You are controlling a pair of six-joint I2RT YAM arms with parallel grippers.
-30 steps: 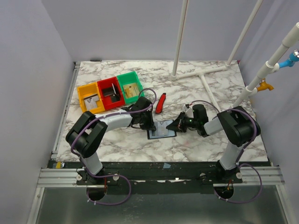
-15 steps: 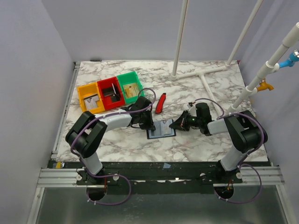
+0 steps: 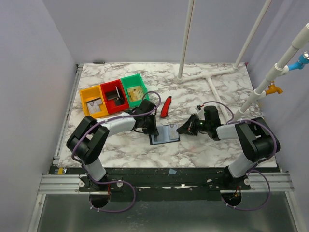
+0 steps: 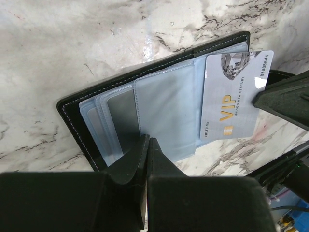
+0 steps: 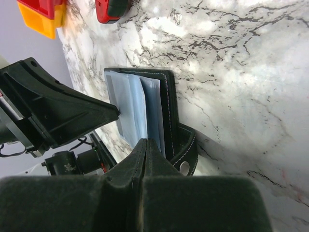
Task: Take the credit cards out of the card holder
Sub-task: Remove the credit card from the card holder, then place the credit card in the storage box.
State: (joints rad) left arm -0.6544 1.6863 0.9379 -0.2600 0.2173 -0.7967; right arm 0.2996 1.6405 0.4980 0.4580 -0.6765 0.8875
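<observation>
Both arms reach low over the marble tabletop [image 3: 212, 150], their tips facing each other across the holder.

The left pincer [image 4: 147, 145] is closed tight, with its jaws together and nothing between them. Its tips press down on the near edge of the holder's sleeves.

The holder [image 4: 159, 104] lies open and flat near the middle of the tabletop, between the two pincers. Its cover is black with pale stitching round the border. Inside, bluish-grey clear sleeves overlap like pages, and one shows a darker grey panel. In the right wrist view a black strap with a press stud curls off the holder's side.

One card [image 4: 235, 99] sticks out of the pocket on the side toward the right arm. It is slightly tilted and overhangs the holder's edge above the marble. It is pale grey-white, with "VIP" in gold, a diamond picture in one corner and a number printed along one edge.

The right pincer [image 5: 146, 145] is narrowed to a slit and grips this card by its outer edge.

Just beyond the holder, and apart from it, lies a red-and-black tool [image 3: 166, 106]. Farther left, three bins stand side by side in a row: orange [image 3: 90, 89], red [image 3: 112, 83] and green [image 3: 131, 76]. At the far right, white pipes [image 3: 212, 77] lie on the marble, with a pole rising from them.
</observation>
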